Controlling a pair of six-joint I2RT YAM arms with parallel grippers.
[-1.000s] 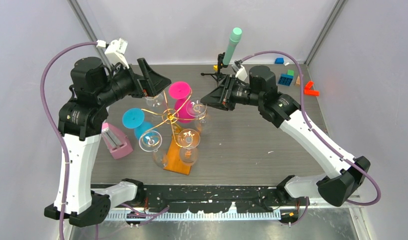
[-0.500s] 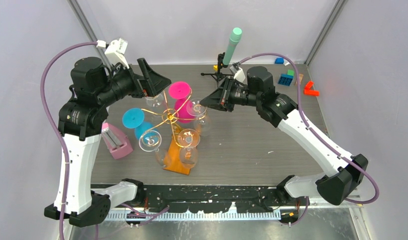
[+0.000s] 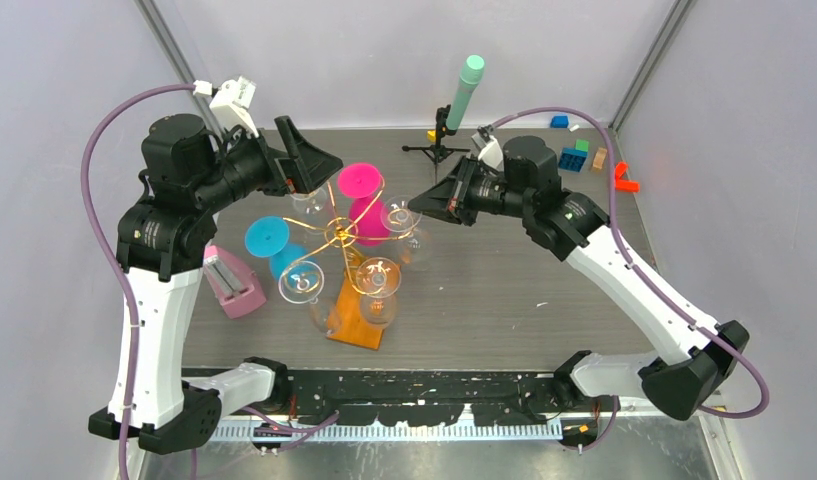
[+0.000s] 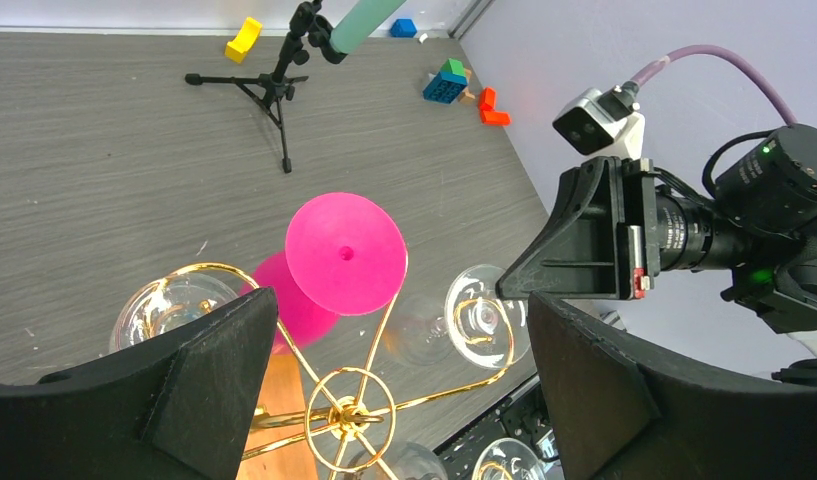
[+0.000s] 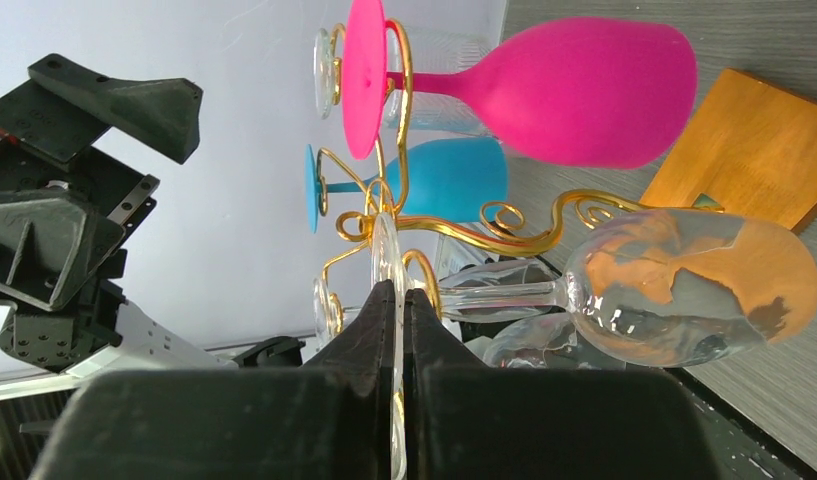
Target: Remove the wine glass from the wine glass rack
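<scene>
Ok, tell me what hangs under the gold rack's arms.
Upside-down glasses: a pink glass, a blue glass and several clear ones, over the orange base. The right gripper is shut on one clear glass by its foot. The glasses cover part of the base.

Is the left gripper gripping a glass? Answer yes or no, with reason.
No: the left gripper stands wide open above the wine glass rack, its fingers touching no glass.

The wine glass rack [image 3: 341,234] stands left of centre, wine glasses [image 3: 300,282] hanging on its arms. Far behind it stands a tripod [image 3: 439,150], with blocks [image 3: 574,158] to the right.
</scene>
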